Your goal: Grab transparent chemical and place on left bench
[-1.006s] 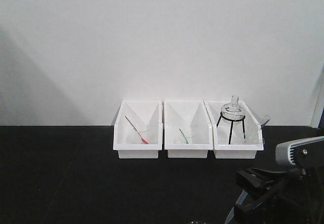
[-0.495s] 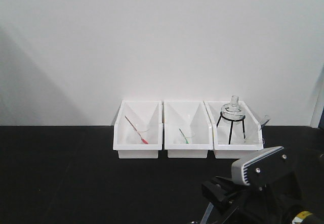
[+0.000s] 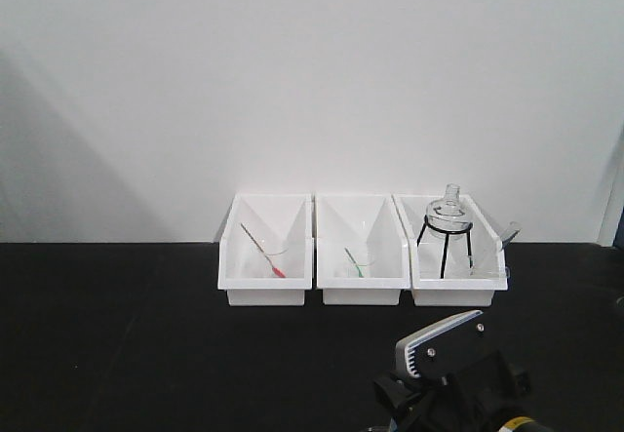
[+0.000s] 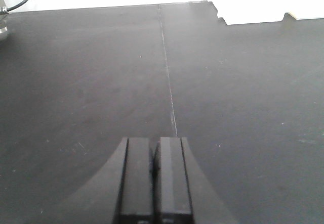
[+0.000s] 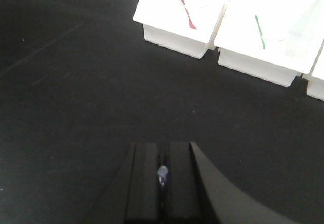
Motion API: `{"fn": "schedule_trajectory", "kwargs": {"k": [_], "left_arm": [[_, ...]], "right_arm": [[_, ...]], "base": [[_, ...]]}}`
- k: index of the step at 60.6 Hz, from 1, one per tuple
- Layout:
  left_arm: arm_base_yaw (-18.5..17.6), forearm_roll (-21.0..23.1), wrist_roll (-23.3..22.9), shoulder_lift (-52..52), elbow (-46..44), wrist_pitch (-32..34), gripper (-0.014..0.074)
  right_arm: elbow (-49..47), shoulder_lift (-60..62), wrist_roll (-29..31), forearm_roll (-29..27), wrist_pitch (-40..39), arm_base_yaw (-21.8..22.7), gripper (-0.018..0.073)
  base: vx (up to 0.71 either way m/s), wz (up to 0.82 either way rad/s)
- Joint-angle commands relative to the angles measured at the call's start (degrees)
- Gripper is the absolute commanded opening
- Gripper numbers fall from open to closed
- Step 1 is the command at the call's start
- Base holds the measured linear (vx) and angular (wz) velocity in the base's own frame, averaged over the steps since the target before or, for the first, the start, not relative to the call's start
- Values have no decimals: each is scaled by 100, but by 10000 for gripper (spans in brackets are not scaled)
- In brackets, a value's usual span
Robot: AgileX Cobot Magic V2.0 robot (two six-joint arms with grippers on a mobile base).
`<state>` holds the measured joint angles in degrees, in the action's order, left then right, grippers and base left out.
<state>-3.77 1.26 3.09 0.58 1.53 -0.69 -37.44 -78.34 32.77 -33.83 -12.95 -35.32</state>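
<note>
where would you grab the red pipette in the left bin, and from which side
Grip the red pipette on its upper stem, coming from above through the open top of the left bin. It leans tilted, red tip down near the bin's front and upper end back and to the left, apparently in a small beaker, so the upper stem is probably the freest part.
</note>
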Motion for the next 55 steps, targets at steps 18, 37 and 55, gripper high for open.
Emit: {"fn": "schedule_trajectory", "kwargs": {"k": [18, 37, 55], "left_arm": [[-10, 4, -45, 110, 93, 449, -3], [-10, 4, -45, 110, 93, 449, -3], [-10, 4, -45, 110, 93, 449, -3]], "right_arm": [[-201, 122, 7, 29, -935, 9, 464], [-201, 385, 196, 17, -1141, 9, 523], [-201, 1700, 1267, -746, -713, 9, 391]], "base": [[0, 0], [0, 0], [0, 0]]}}
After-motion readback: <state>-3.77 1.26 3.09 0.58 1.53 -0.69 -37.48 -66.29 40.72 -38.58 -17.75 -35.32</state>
